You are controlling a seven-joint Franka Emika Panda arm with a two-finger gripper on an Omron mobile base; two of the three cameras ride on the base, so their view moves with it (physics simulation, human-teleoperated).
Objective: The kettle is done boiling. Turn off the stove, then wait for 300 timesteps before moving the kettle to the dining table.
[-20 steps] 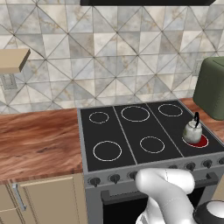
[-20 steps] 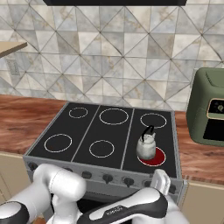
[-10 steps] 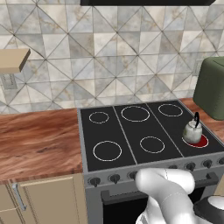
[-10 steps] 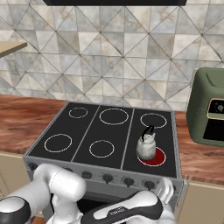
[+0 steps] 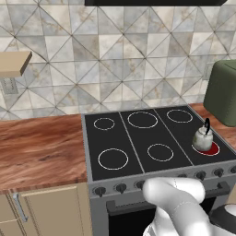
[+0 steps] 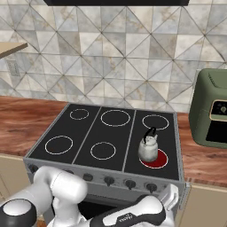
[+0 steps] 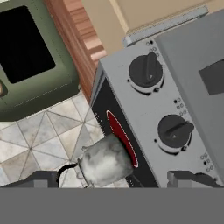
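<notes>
gripper: fingertips at the bottom of the hand view (image 7: pixel 113 181), jaws spread wide, nothing between them; it hangs in front of the stove's steel front, at the right-hand end
knobs: 2 dark round ones close up in hand view (image 7: pixel 146 71) (image 7: pixel 173 130); left base view shows at least 5 along the front panel, some hidden by the arm
stove (image 6: pixel 116 130): 1 black glass cooktop, 6 ring burners; 5 plain white, 1 glowing red
red burner (image 6: pixel 154 158): front right corner
kettle (image 6: pixel 148 148): 1, upright on the red burner's back-left edge, overlapping the ring; part of the red disc is bare in front of it
kettle axis: stands vertical; black handle (image 5: pixel 208 125) arches over the top; spout direction too small to tell
cabinets: beige doors left of the stove (image 5: pixel 50 207)
counter: reddish wood top on both sides (image 5: pixel 39 147)
green appliance (image 6: pixel 213 114): 1, on the counter just right of the stove, dark window facing forward
path: gap between kettle and green appliance is open
wall: tiled backsplash (image 5: pixel 115 60), small wooden shelf upper left (image 5: pixel 13 63)
</notes>
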